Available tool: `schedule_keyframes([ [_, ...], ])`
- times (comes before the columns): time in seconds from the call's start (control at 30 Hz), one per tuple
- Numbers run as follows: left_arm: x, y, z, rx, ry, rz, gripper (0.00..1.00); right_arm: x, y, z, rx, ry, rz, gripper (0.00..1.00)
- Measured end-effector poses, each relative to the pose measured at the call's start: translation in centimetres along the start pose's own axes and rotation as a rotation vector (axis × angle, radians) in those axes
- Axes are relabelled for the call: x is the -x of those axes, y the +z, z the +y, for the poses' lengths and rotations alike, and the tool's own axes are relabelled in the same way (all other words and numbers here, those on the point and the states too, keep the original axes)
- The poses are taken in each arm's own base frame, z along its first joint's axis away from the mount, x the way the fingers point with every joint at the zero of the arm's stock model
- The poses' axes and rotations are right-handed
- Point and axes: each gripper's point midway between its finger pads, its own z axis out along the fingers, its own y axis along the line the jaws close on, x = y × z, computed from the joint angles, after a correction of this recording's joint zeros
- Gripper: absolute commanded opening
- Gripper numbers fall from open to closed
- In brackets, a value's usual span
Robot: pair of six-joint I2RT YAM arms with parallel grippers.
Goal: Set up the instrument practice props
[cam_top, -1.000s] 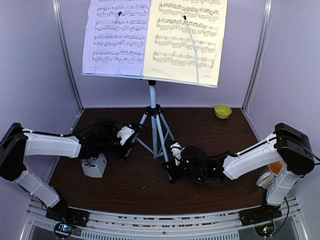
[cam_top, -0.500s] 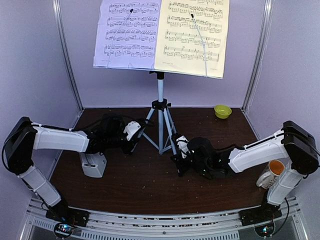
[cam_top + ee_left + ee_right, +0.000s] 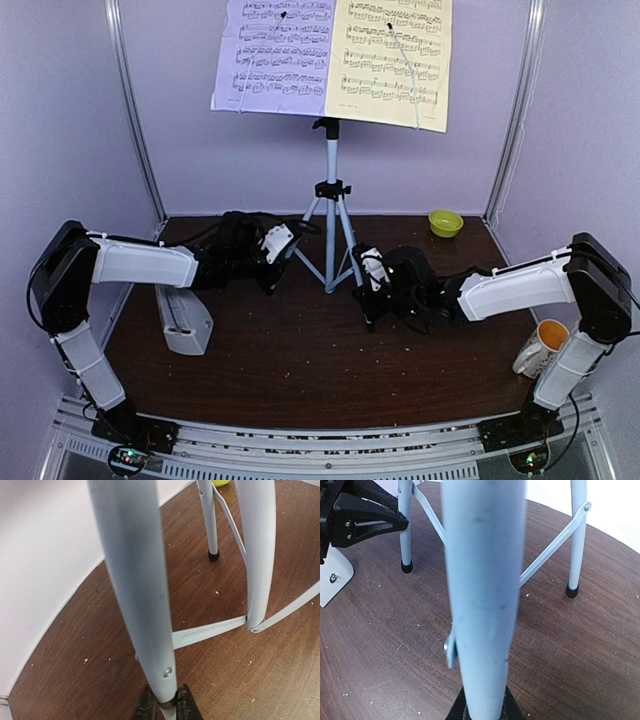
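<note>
left end effector (image 3: 165, 707) clamped, right end effector (image 3: 484, 709) clamped

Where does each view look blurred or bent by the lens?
Left wrist: the left tripod leg looms soft, the table edge curves. Right wrist: the right tripod leg blurs; wood grain is crisp. Top external: even light, sharp sheet music.

The stand (image 3: 331, 215) is at the back middle of the bench (image 3: 300, 365), metronome (image 3: 185, 322) left, bowl (image 3: 445, 222) back right, mug (image 3: 538, 350) front right.

Pale lilac walls (image 3: 200, 160) with silver corner posts (image 3: 135, 110) enclose a dark brown wooden table (image 3: 300, 370).
</note>
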Motion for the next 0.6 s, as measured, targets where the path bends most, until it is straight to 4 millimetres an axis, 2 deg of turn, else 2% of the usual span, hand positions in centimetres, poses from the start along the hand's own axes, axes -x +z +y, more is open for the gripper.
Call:
schedule_keyframes([
  [0.13,-0.7,0.2,0.2,0.002,-0.004,0.020,0.00,0.0,0.5,0.1,-0.002,-0.019,0.012,0.00],
  [0.27,-1.6,0.9,1.0,0.024,-0.009,0.045,0.00,0.1,2.1,0.2,-0.014,-0.044,0.029,0.00],
  [0.43,-1.8,1.6,2.7,0.081,-0.007,0.059,0.00,0.9,4.1,-0.2,-0.054,-0.056,0.028,0.00],
  [0.6,-1.7,2.3,3.5,0.112,0.003,0.064,0.00,1.4,5.1,-0.8,-0.087,-0.058,0.042,0.00],
])
